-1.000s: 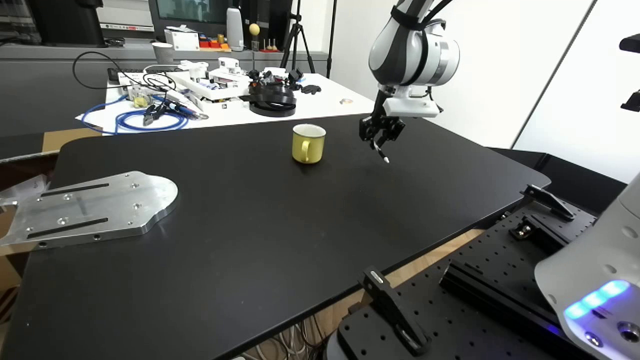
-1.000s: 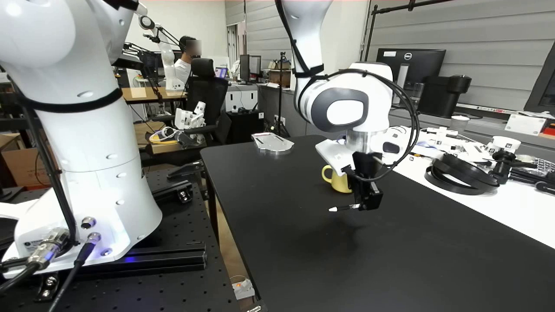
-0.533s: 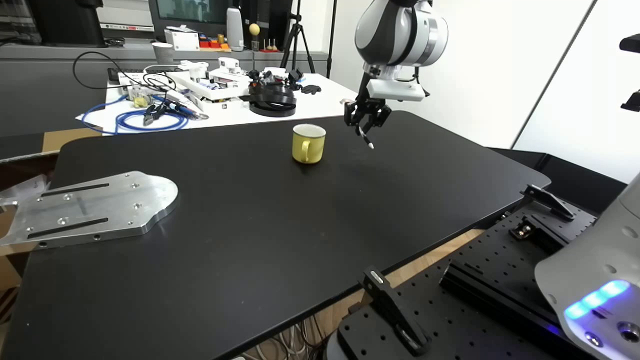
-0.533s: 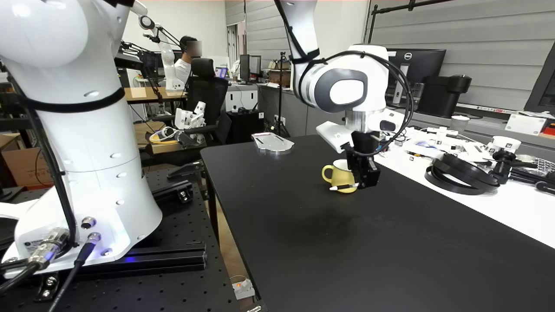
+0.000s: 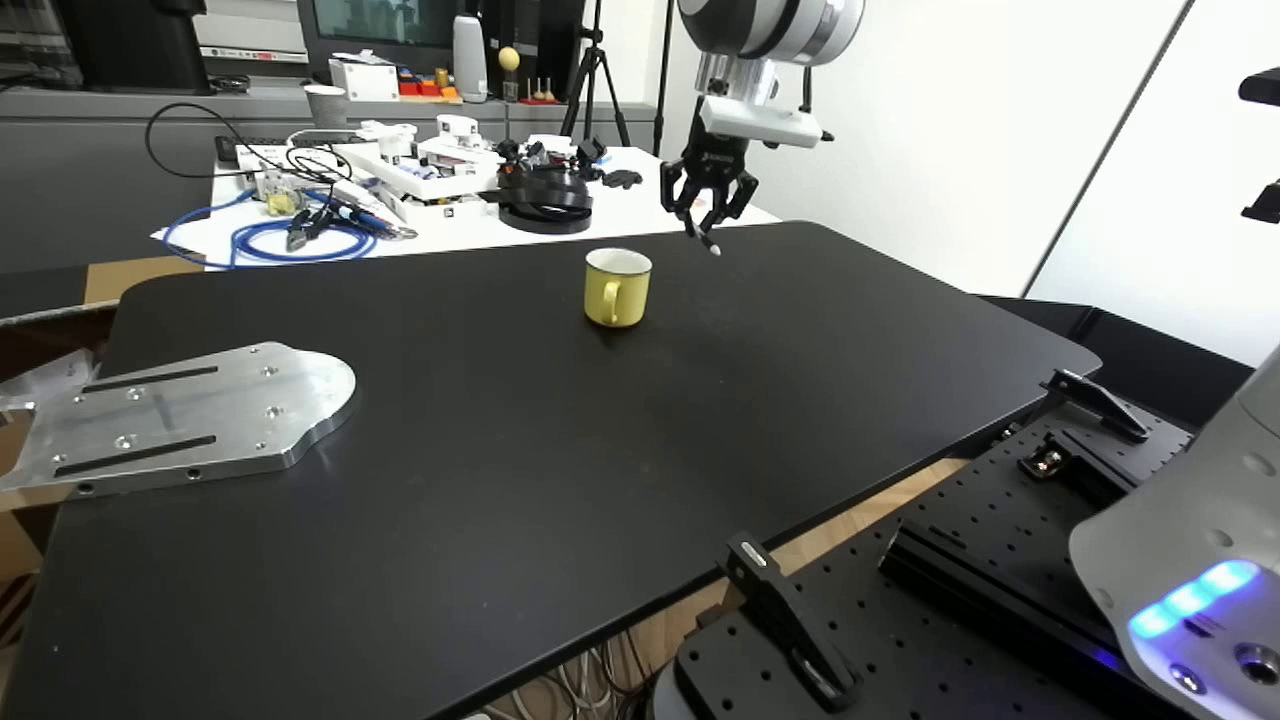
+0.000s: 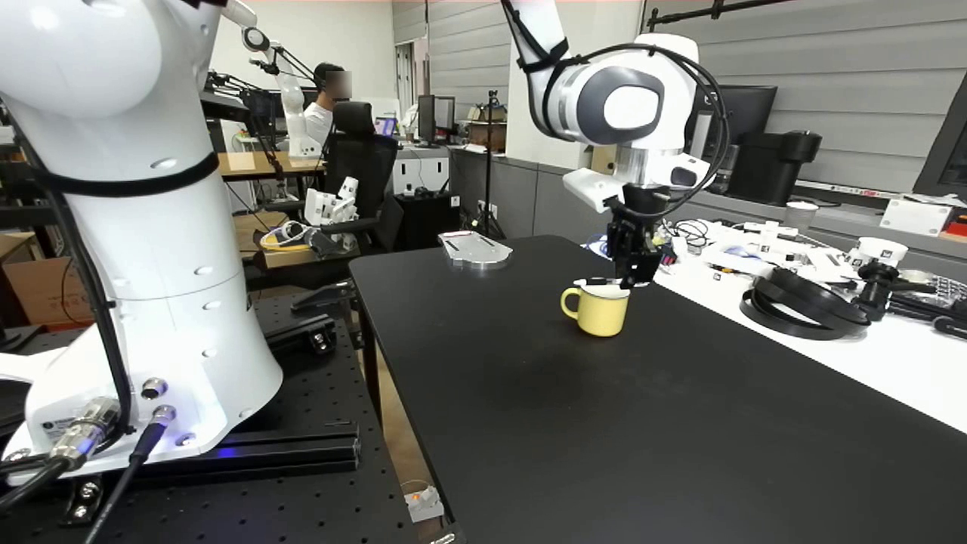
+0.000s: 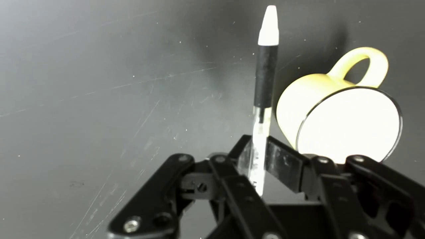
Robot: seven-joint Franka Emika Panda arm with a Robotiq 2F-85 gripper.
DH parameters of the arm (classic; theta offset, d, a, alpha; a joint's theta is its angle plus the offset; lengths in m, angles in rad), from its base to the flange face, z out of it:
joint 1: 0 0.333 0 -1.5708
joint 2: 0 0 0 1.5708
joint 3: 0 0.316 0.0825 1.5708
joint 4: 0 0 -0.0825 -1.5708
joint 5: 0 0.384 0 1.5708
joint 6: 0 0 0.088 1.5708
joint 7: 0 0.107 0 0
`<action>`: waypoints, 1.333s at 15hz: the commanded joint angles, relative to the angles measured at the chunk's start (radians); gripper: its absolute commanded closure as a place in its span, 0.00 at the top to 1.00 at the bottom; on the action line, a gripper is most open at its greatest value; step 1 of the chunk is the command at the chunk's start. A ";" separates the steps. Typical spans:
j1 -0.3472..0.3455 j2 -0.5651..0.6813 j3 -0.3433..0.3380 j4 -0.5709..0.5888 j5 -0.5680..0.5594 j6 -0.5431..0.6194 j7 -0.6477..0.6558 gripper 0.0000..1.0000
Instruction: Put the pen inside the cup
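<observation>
The pen (image 7: 265,76) has a white tip, a dark grip section and a clear, pale barrel. My gripper (image 7: 258,142) is shut on the barrel, with the white tip sticking out forward. The pen lies about level in an exterior view (image 6: 598,282), in front of the cup's rim in that picture. The yellow cup (image 5: 616,300) stands upright on the black table, with a pale inside and a handle. In an exterior view the gripper (image 5: 703,222) is up and to the right of the cup. In the wrist view the cup (image 7: 298,99) is right of the pen, its opening partly hidden by a finger.
A silver metal plate (image 5: 200,410) lies on the black table (image 5: 560,480). A white side table (image 6: 763,332) beyond the edge holds cables, white parts and a black round object (image 6: 801,306). The arm's base (image 6: 181,355) stands beside the table.
My gripper has risen and moved left, nearer the cup, in an exterior view, carrying the pen with it. The cup has not moved and is less covered by the gripper in an exterior view.
</observation>
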 commanded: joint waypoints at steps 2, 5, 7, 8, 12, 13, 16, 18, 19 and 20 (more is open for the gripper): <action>0.006 0.004 0.009 0.115 -0.010 -0.206 0.077 0.04; 0.012 0.015 0.016 0.181 -0.010 -0.336 0.114 0.04; 0.018 0.023 0.020 0.217 -0.007 -0.393 0.139 0.04; 0.019 0.030 0.024 0.239 -0.003 -0.425 0.148 0.04; 0.022 0.070 0.044 0.318 0.019 -0.539 0.162 0.04; 0.021 0.082 0.051 0.338 0.028 -0.567 0.160 0.04; 0.015 0.118 0.070 0.394 0.072 -0.643 0.149 0.04; 0.011 0.143 0.078 0.433 0.103 -0.692 0.147 0.04; 0.008 0.156 0.081 0.452 0.119 -0.715 0.144 0.04; 0.006 0.168 0.082 0.471 0.132 -0.734 0.142 0.04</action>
